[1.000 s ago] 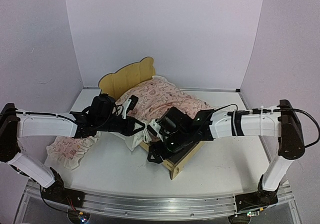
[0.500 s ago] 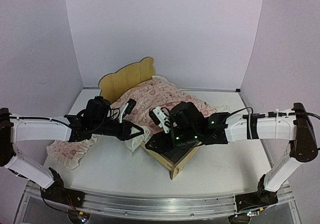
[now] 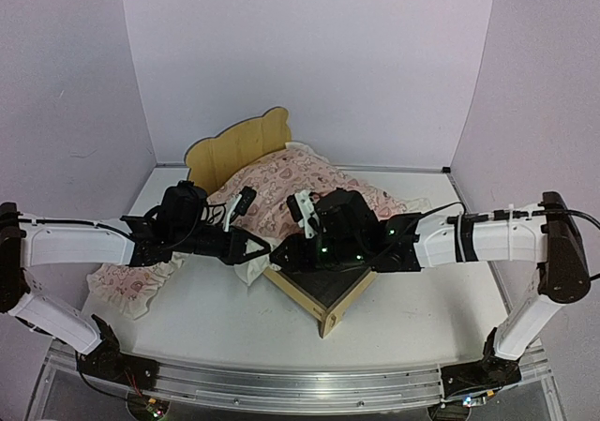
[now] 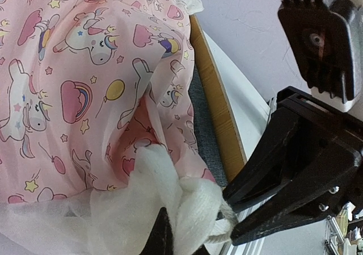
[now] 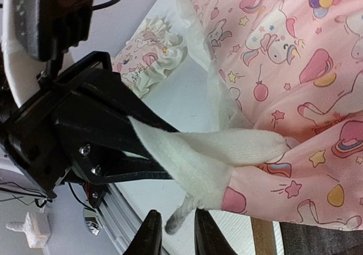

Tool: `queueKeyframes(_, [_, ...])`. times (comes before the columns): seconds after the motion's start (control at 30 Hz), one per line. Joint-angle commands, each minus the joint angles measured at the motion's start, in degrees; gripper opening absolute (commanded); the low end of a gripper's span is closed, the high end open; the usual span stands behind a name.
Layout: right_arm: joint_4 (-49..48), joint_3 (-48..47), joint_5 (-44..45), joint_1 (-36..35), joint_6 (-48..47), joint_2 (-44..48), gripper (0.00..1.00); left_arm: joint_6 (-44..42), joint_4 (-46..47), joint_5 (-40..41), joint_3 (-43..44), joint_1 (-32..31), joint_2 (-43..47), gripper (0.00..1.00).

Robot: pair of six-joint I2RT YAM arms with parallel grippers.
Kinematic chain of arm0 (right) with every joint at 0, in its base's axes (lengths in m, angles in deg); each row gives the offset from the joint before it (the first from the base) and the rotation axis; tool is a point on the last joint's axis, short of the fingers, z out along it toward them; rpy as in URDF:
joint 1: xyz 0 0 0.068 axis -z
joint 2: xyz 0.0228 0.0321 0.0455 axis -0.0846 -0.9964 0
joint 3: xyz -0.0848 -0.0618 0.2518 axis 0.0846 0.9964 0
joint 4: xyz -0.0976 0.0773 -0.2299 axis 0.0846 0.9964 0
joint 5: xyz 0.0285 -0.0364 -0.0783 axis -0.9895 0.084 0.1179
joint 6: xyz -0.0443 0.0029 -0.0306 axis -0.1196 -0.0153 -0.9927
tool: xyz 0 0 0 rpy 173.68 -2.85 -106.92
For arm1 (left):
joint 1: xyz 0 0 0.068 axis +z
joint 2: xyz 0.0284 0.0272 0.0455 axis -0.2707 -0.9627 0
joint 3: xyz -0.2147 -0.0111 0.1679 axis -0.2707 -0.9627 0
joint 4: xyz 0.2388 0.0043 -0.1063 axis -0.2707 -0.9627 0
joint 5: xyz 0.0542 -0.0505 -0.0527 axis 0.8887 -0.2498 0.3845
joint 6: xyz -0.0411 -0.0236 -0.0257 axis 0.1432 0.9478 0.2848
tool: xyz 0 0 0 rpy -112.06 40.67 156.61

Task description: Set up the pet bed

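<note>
— At the middle of the desk (image 3: 422, 299), what is recorded of the pet bed (image 3: 330, 316)?

— It is found set on a diagonal. Its headboard (image 3: 239, 144) is turned toward the far left corner and its footboard (image 3: 352, 299) toward the near edge. The dark mattress pad (image 4: 199, 118) is seen bare along the side rail (image 4: 212, 96) and at the foot end.

— What is noted over the rest of it?

— A pink patterned blanket (image 3: 300, 182) is draped across the head end and the middle, and is spilled over the side facing the robot's left. Its white ruffle (image 5: 198, 153) is gathered to a corner just off that side.

— How is the left gripper (image 3: 263, 245) reported?

— Its fingers are closed together on that ruffle corner, which is pinched between them.

— And the right gripper (image 5: 176, 235)?

— It is positioned tip to tip with the left one. Its fingers are seen a little apart, and a loose tail of the ruffle hangs between them. Whether the tail is touched cannot be told.

— Is anything else entered for the desk?

— A small ruffled pillow (image 3: 131, 280) is noted lying flat at the left, well apart from the bed.
</note>
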Motion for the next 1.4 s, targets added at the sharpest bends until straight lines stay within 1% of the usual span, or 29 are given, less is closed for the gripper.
queueKeyframes(0.0, [-2.72,-3.07,0.29,0.16,2.38,-1.17,0.18,-1.11,2.58,-1.05,1.00,-0.32,0.13,0.00])
queueKeyframes(0.03, [-2.62,-3.00,-0.13,0.15,2.11,-1.11,0.20,-1.17,2.58,-1.01,1.00,-0.32,0.09,0.00])
queueKeyframes(0.13, [-0.59,-3.03,-1.15,0.11,1.78,-0.16,0.30,-1.30,2.58,-0.93,1.12,-0.32,0.00,0.00])
queueKeyframes(0.3, [1.06,-1.47,-1.46,-0.23,2.75,1.52,0.36,-1.56,2.58,-1.10,1.33,-0.34,-0.09,0.00])
queueKeyframes(0.4, [1.05,-1.97,-1.40,-0.23,3.37,0.66,0.32,-1.56,2.58,-1.27,1.29,-0.37,-0.16,0.00])
queueKeyframes(0.47, [1.05,-2.70,-1.42,-0.21,3.76,-0.03,0.24,-1.48,2.55,-1.21,1.13,-0.33,-0.01,0.00])
queueKeyframes(0.63, [0.96,-3.68,-2.39,-0.23,4.37,-1.09,0.14,-1.30,2.50,-1.30,0.72,-0.33,0.69,0.00])
queueKeyframes(0.73, [1.03,-2.82,-5.99,-0.16,4.45,-0.28,0.02,-1.54,2.49,-1.28,0.44,-0.36,1.14,0.03])
queueKeyframes(0.8, [2.08,-1.79,-9.58,-0.12,4.53,1.06,0.00,-1.80,2.43,-1.35,0.20,-0.36,1.25,0.08])
queueKeyframes(0.9, [8.32,-1.22,-14.43,0.07,3.21,3.02,0.00,-2.15,1.86,-2.41,-0.23,-0.38,1.26,0.18])
queueKeyframes(1.07, [14.04,-0.30,-28.19,0.58,1.16,2.94,0.00,-3.81,-2.13,-2.64,-1.42,-0.64,4.00,0.44])
queueKeyframes(1.17, [16.73,0.33,-29.33,0.62,-0.88,3.01,0.00,-4.21,-4.79,-2.92,-3.31,-0.91,7.43,0.57])
queueKeyframes(1.23, [19.21,-0.36,-30.50,0.95,-2.65,2.12,0.00,-4.78,-7.50,-3.23,-4.25,-1.18,9.41,0.61])
queueKeyframes(1.3, [22.86,-0.95,-30.72,1.17,-5.16,1.37,0.00,-5.76,-10.93,-4.24,-5.31,-1.45,11.46,0.70])
queueKeyframes(1.37, [24.65,-0.60,-29.83,1.45,-6.72,1.25,0.00,-5.95,-12.32,-4.50,-6.61,-1.53,13.71,0.73])
